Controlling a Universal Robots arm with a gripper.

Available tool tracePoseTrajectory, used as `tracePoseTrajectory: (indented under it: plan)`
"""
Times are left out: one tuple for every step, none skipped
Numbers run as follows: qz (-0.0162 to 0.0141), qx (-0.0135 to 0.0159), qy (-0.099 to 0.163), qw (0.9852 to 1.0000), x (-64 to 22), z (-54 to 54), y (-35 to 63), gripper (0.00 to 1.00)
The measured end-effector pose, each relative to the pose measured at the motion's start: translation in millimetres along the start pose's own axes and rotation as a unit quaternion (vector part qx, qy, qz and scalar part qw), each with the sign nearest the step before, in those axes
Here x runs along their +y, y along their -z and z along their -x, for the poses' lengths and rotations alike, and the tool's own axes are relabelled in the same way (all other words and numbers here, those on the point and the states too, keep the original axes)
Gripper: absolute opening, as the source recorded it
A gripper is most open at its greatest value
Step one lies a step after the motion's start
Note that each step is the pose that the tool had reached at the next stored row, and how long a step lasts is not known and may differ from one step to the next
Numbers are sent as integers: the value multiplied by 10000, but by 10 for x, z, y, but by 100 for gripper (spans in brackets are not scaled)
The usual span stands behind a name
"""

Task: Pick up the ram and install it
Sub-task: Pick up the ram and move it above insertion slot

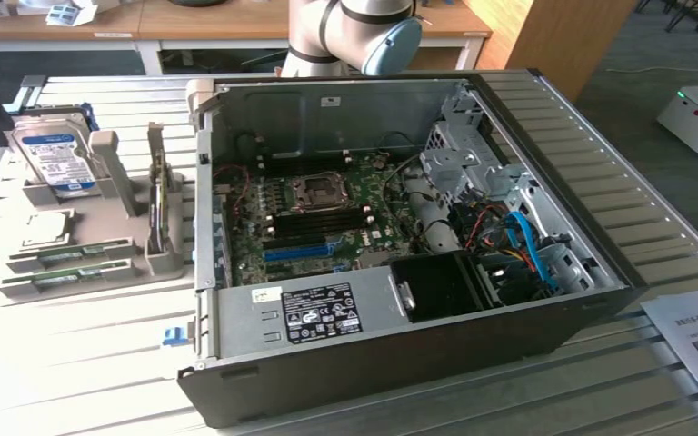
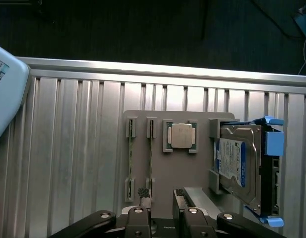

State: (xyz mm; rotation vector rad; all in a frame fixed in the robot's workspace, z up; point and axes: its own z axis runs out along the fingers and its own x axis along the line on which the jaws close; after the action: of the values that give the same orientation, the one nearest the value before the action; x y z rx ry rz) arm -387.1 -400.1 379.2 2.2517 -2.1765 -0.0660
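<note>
— Where is the ram (image 2: 150, 158)?
— It is on edge in the gray holder (image 2: 192, 171), at nine o'clock of the computer case (image 1: 385, 354). Its end is far lower than the gripper (image 2: 162, 198), whose jaws stand apart, empty.
— And the arm (image 1: 346, 36)?
— At the case's twelve o'clock. The hard drive (image 2: 239, 168) label is blue-white, unreadable.

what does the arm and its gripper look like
The arm is a pale grey tube with a light blue round joint cap. The gripper is black, with angled linkage bars pinned by silver bolts, two dark jaws, and small white lettering on its body.
</note>
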Motion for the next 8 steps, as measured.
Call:
tracePoseTrajectory:
  plan:
    - [-1, 0, 0, 10000, -1, -1, -17, 31]
    - [0, 0, 0, 10000, -1, -1, -34, 31]
    - [0, 0, 0, 10000, -2, -1, -52, 31]
    - [-1, -1, 0, 10000, -3, -2, -69, 31]
    - [-1, 0, 0, 10000, -3, -2, -85, 31]
    - [0, 0, 0, 10000, -4, -3, -101, 31]
    - [0, 0, 0, 10000, -6, -4, -165, 31]
    - [0, 0, 0, 10000, -8, -6, -234, 31]
